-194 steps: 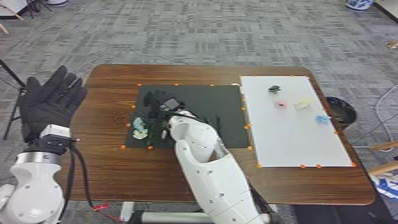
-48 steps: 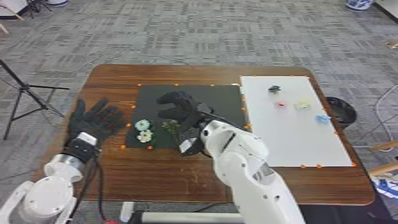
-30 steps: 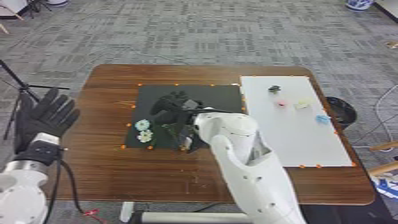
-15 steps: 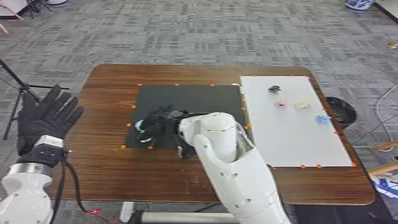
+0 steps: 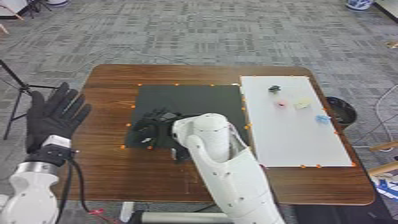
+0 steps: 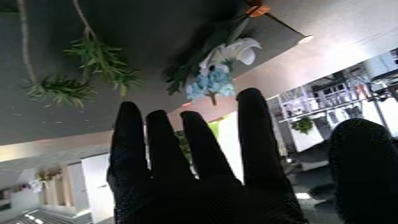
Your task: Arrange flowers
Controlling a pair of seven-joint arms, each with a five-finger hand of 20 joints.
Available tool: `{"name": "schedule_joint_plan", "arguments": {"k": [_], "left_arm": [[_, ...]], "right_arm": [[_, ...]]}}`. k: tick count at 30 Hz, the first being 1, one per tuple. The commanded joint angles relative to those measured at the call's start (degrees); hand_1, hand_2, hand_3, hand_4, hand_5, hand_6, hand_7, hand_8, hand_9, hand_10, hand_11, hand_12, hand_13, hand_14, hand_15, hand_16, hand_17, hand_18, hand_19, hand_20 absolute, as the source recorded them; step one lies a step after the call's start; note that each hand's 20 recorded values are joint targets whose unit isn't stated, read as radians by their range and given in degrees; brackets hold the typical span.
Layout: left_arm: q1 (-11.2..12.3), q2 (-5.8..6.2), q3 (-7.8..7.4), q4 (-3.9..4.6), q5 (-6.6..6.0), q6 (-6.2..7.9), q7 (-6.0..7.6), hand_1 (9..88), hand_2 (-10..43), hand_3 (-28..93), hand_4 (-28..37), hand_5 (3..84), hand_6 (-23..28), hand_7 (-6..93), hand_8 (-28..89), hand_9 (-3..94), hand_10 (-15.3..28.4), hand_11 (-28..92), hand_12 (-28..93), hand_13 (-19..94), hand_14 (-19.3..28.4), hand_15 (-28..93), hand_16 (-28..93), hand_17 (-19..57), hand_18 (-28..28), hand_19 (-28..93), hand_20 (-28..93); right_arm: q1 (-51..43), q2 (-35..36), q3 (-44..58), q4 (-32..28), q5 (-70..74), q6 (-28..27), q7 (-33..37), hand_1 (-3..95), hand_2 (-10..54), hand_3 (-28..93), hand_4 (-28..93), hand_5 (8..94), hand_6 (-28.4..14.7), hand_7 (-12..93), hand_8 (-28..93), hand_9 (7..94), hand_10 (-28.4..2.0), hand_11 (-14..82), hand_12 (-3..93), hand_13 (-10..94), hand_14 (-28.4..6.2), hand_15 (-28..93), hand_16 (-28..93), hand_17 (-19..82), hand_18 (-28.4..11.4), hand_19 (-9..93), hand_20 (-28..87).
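Note:
In the head view my right hand (image 5: 155, 121) is over the left part of the dark mat (image 5: 200, 95), covering the flowers there. The right wrist view shows that hand (image 6: 209, 195) open, with straight fingers and the thumb apart. Beyond its fingertips are a light blue flower (image 6: 211, 84) and a white flower (image 6: 233, 52); I cannot tell whether the fingers touch them. Green sprigs (image 6: 99, 59) lie on the mat to one side. My left hand (image 5: 55, 116) is open beside the table's left edge.
A white board (image 5: 298, 142) lies on the table's right half, bearing a dark green piece (image 5: 274, 89), a pink flower (image 5: 282, 104), a yellow one (image 5: 302, 104) and a blue one (image 5: 322, 119). A black bin (image 5: 341, 111) stands beyond the right edge; a tripod (image 5: 19, 92) stands at left.
My right hand has come from the mat's middle toward its lower left, over the blue and white flowers. My left hand has lowered a little beside the table's left edge.

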Motion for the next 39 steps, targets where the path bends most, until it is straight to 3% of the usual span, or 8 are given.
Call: {"name": "schedule_joint_plan", "arguments": {"k": [1,10,21,33,39], "left_arm": [[-0.18,0.09,0.42,-0.54,0.27,-1.21,0.39,30.3,19.7,47,-28.3,32.4,6.4,6.2,-8,26.5,10.9,12,6,21,10.3,9,-3,-7.1,12.7,33,2],[-0.3,0.19,0.69,-0.46,0.12,-1.94,0.0,28.7,19.2,50,-28.3,32.4,6.2,6.7,-8,26.6,10.4,13,6,22,9.7,9,-4,-6.8,12.6,34,2],[-0.74,0.18,1.09,-0.37,0.07,-2.66,-0.3,29.1,19.0,50,-28.3,32.7,6.3,7.7,-9,26.7,10.5,15,5,22,9.8,11,-4,-7.4,12.9,35,1],[-0.11,-0.17,1.06,-0.31,-0.39,-3.1,-0.47,29.2,18.8,51,-28.3,33.1,6.8,8.3,-9,26.9,11.3,17,5,21,11.0,14,-5,-8.6,13.5,36,1],[0.07,-0.19,0.98,-0.22,-0.68,-3.21,-0.43,29.4,18.8,51,-28.3,33.4,7.2,8.5,-9,26.9,12.0,17,4,20,11.9,15,-6,-9.2,13.7,37,1]], "right_arm": [[1.12,-0.81,-0.74,0.81,-9.32,0.63,2.4,4.2,23.5,75,-28,34.4,-3.7,5,-8,22.0,-17.7,0.2,14.1,4,-20.6,26,10,-7,-19.0,54,6],[1.58,-0.6,-0.28,1.69,-9.97,0.35,2.41,8.0,23.8,75,-28,35.1,-10.6,2,-9,26.8,-14.2,5.1,10.5,6,-19.8,28,6,-6,-19.0,55,5],[2.73,-1.1,1.11,3.55,-9.37,1.94,5.33,10.1,23.1,74,-28,28.9,-15.3,-1,-8,23.8,-15.1,5.1,9.2,3,-18.6,28,2,-6,-18.9,56,4],[2.59,-0.13,1.24,3.34,-6.33,9.13,10.14,13.5,21.7,74,-27,27.7,-16.7,-2,-8,21.9,-15.3,7.0,7.6,2,-17.7,31,-5,-5,-18.2,58,3],[3.03,0.49,1.46,3.42,-5.3,7.38,11.51,14.9,21.1,74,-27,28.5,-16.9,-1,-9,22.0,-15.6,9.1,6.4,2,-17.6,34,-8,-5,-18.2,59,2]]}}
